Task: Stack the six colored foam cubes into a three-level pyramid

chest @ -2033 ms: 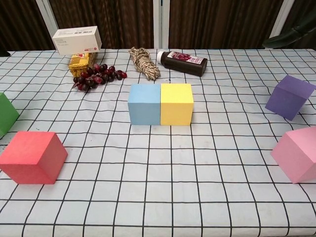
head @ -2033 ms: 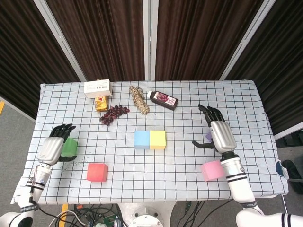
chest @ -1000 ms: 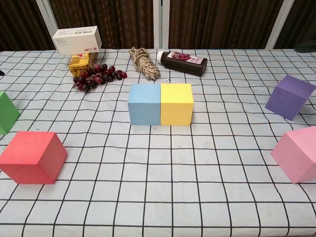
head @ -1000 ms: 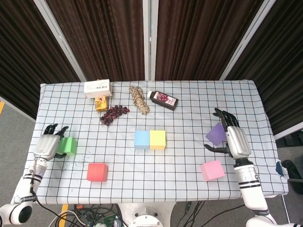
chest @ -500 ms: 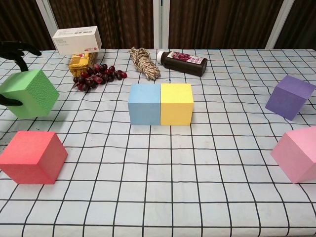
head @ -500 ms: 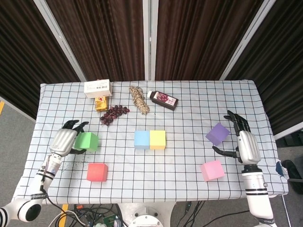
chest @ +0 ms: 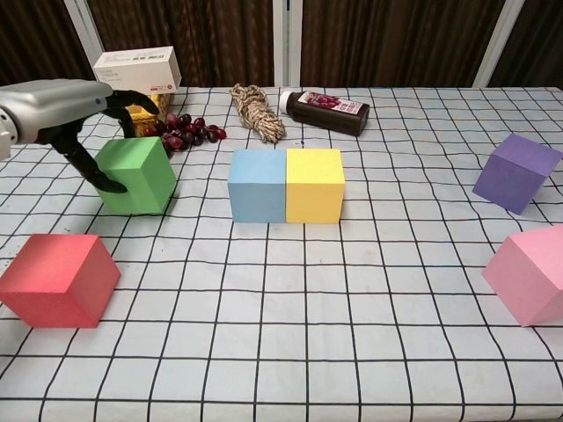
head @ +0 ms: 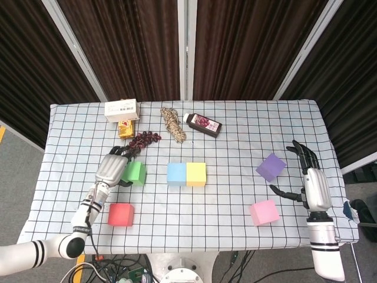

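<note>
Fingers of the left hand (chest: 84, 132) are wrapped around the green cube (chest: 136, 176), which is held just left of the blue cube (chest: 257, 185); a narrow gap of checked cloth is left between the two. Whether the green cube rests on the desk (head: 224, 212) or is held just above it cannot be told. The blue cube is set touching the yellow cube (chest: 314, 185), side by side, near the middle of the desk. The red cube (chest: 57, 280) is seen in front of the left hand, near the desk's front-left edge, well apart from the pair.

The right hand (head: 310, 180) is held with fingers spread and nothing in them, close to the desk's right edge. The purple cube (head: 271, 167) lies tilted just inside that hand, and the pink cube (head: 263, 212) sits nearer the front edge, beside the forearm.

Open cloth is left in front of the blue and yellow pair and between that pair and the purple cube. Along the far side are found a white box (head: 122, 109), a yellow packet (head: 125, 128), grapes (head: 143, 140), a rope bundle (head: 173, 124) and a dark bottle (head: 203, 124) lying flat.
</note>
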`<state>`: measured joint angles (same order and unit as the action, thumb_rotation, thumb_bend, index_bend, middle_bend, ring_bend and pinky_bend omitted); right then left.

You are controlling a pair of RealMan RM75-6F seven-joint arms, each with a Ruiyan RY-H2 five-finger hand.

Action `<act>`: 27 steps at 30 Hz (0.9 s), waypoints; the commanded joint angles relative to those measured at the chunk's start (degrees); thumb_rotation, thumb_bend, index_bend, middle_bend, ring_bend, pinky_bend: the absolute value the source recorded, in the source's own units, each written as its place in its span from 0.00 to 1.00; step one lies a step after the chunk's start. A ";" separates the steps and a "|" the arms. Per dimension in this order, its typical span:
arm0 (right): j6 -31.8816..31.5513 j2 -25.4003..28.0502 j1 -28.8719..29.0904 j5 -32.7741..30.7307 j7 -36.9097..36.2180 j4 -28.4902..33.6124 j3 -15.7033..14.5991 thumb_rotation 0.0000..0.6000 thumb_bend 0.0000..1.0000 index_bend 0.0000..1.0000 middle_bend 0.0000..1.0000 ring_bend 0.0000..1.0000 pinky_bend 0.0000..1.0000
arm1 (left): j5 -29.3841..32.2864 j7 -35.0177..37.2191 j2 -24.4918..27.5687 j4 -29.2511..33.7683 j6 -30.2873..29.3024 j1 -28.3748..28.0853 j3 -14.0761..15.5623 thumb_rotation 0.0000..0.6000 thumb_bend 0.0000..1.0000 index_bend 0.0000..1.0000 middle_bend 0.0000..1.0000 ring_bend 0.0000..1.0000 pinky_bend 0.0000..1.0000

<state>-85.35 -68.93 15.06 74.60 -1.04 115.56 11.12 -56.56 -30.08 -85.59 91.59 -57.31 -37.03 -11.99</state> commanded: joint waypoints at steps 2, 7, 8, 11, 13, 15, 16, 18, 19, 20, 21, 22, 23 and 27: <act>0.18 -0.06 -0.37 -0.02 -0.76 -0.38 0.30 1.00 0.00 0.00 0.18 0.03 0.00 | 2.02 -2.04 -1.63 0.47 -0.92 -1.66 -0.45 1.00 0.16 0.13 0.54 0.15 0.12; 0.81 -0.04 -0.51 -0.39 -0.64 -0.64 0.58 1.00 0.00 0.00 0.18 0.03 0.00 | 4.42 -4.82 -3.11 1.00 -1.82 -3.58 -0.83 1.00 0.16 0.13 0.55 0.16 0.12; 0.99 -0.05 -0.50 -0.51 -0.75 -0.78 0.66 1.00 0.00 0.00 0.18 0.03 0.00 | 5.02 -5.40 -3.44 1.18 -2.20 -3.82 -0.87 1.00 0.16 0.13 0.56 0.17 0.12; 1.39 -0.13 -0.46 -0.94 -1.19 -1.15 1.10 1.00 0.00 0.00 0.19 0.03 0.00 | 7.14 -6.91 -4.68 1.85 -3.46 -4.48 -0.99 1.00 0.16 0.13 0.57 0.18 0.12; 1.54 -0.14 -0.48 -0.97 -1.29 -1.23 1.28 1.00 0.00 0.00 0.19 0.03 0.00 | 7.94 -8.03 -5.66 1.95 -4.56 -4.93 -0.89 1.00 0.16 0.13 0.58 0.18 0.12; 1.76 -0.03 -0.56 -0.94 -1.38 -1.16 1.32 1.00 0.00 0.00 0.19 0.03 0.00 | 8.18 -8.80 -6.53 1.70 -5.39 -5.38 -0.75 1.00 0.16 0.13 0.58 0.18 0.11; 1.88 0.09 -0.60 -0.93 -1.56 -1.06 1.34 1.00 0.00 0.00 0.19 0.03 0.00 | 8.41 -8.99 -6.82 1.58 -5.56 -5.58 -0.79 1.00 0.16 0.13 0.58 0.19 0.11; 2.00 0.40 -0.83 -0.86 -2.26 -0.88 1.41 1.00 0.00 0.00 0.19 0.03 0.00 | 9.06 -9.24 -7.42 1.59 -5.97 -6.05 -1.14 1.00 0.16 0.13 0.58 0.19 0.11; 1.92 0.46 -0.93 -0.86 -2.40 -0.93 1.49 1.00 0.00 0.00 0.19 0.03 0.00 | 9.10 -9.40 -7.64 1.62 -6.25 -6.27 -1.27 1.00 0.16 0.13 0.58 0.19 0.11; 1.80 0.46 -1.03 -0.89 -2.41 -1.07 1.57 1.00 0.00 0.00 0.19 0.03 0.00 | 9.03 -9.60 -7.89 1.66 -6.62 -6.47 -1.35 1.00 0.16 0.13 0.58 0.20 0.11; 1.70 0.38 -1.11 -0.97 -2.33 -1.28 1.66 1.00 0.00 0.00 0.19 0.03 0.00 | 8.83 -9.86 -8.24 1.74 -7.11 -6.71 -1.38 1.00 0.16 0.13 0.59 0.20 0.11; 1.76 0.32 -1.12 -1.06 -2.27 -1.41 1.68 1.00 0.00 0.00 0.19 0.03 0.00 | 8.60 -10.03 -8.47 1.78 -7.36 -6.90 -1.33 1.00 0.16 0.14 0.59 0.20 0.11; 1.92 0.28 -1.11 -1.15 -2.28 -1.49 1.69 1.00 0.00 0.00 0.19 0.03 0.00 | 8.39 -10.22 -8.67 1.75 -7.48 -7.10 -1.23 1.00 0.16 0.14 0.59 0.20 0.11; 2.38 0.18 -1.15 -1.26 -2.33 -1.77 1.71 1.00 0.00 0.00 0.19 0.03 0.00 | 8.70 -11.67 -9.75 0.70 -7.90 -8.13 -1.03 1.00 0.16 0.14 0.60 0.21 0.11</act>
<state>-82.93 -68.71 13.95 73.27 -3.42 113.85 12.83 -48.03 -41.45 -95.09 92.56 -65.05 -44.93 -13.07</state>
